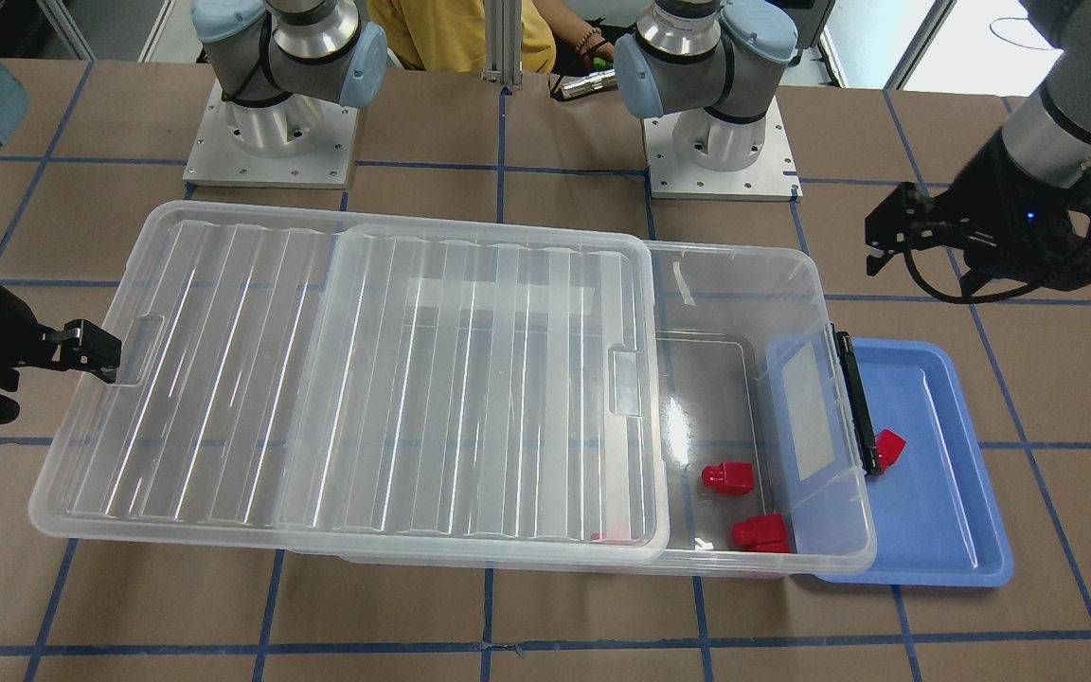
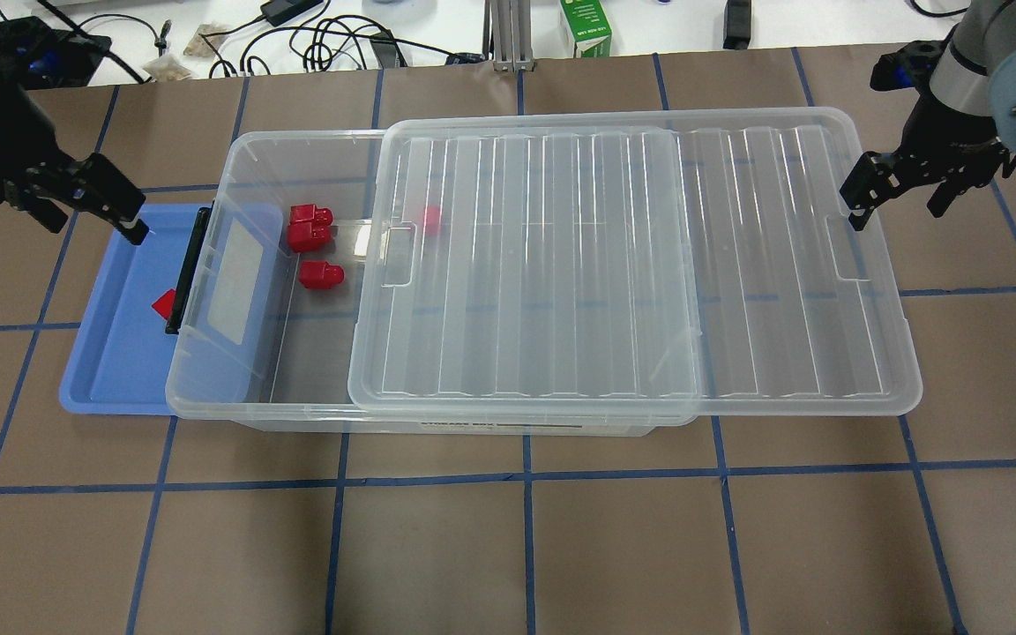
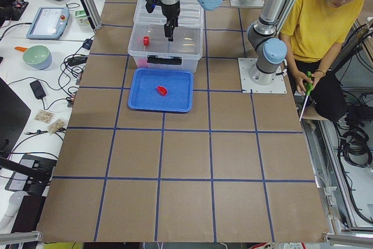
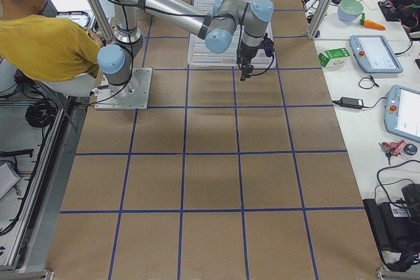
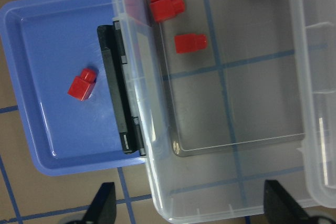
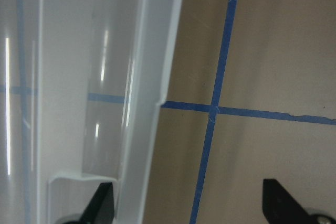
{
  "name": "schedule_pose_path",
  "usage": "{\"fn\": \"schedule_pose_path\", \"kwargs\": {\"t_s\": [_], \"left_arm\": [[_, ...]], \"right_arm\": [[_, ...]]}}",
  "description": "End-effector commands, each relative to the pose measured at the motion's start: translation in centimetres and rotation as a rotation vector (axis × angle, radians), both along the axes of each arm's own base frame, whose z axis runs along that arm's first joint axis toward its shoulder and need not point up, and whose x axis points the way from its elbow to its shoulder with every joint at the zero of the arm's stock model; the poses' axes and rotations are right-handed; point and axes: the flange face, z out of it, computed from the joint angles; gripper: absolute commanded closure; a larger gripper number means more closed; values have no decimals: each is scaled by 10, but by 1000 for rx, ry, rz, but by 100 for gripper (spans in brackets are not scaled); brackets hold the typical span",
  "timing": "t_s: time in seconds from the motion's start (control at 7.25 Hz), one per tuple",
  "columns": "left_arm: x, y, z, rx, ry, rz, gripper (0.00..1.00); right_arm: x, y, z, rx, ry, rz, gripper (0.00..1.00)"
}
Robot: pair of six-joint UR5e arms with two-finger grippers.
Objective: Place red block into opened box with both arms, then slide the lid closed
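Note:
The see-through box [image 2: 208, 353] lies lengthwise on the table. Its ridged lid [image 2: 631, 265] is slid toward my right, so the left end of the box stands uncovered. Several red blocks lie inside the box [image 2: 321, 275] [image 5: 190, 42], one of them under the lid. Another red block [image 2: 164, 304] [image 5: 82, 84] sits in the blue tray [image 2: 111, 370]. My left gripper [image 2: 95, 227] [image 5: 189, 203] hangs open and empty over the tray's far edge. Also open, my right gripper [image 2: 900, 212] [image 6: 186, 203] hovers at the lid's right short edge [image 6: 152, 77], holding nothing.
The blue tray [image 1: 943, 511] butts against the box's black latch bar [image 1: 856, 403]. A person in a yellow shirt [image 3: 317, 21] sits behind the arm bases [image 1: 271, 142]. Cables and a green carton [image 2: 586, 26] lie on the bench beyond the table.

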Motion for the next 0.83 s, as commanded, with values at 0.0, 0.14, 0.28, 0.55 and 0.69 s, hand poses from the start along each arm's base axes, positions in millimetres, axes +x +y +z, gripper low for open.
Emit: {"fn": "schedule_pose_path", "kwargs": {"t_s": [0.0, 0.14, 0.28, 0.55, 0.69], "left_arm": [[73, -5, -61, -9, 15, -96, 0], [78, -17, -109, -44, 40, -175, 0], [90, -25, -143, -70, 28, -224, 0], [115, -30, -187, -59, 112, -180, 0], [116, -33, -201, -48, 133, -177, 0]], "right_arm": [[-2, 1, 0, 2, 0, -4, 0], [-1, 1, 3, -1, 1, -7, 0], [1, 0, 10, -14, -1, -12, 0], [10, 12, 41, -64, 5, -11, 0], [14, 23, 64, -95, 14, -12, 0]]}}
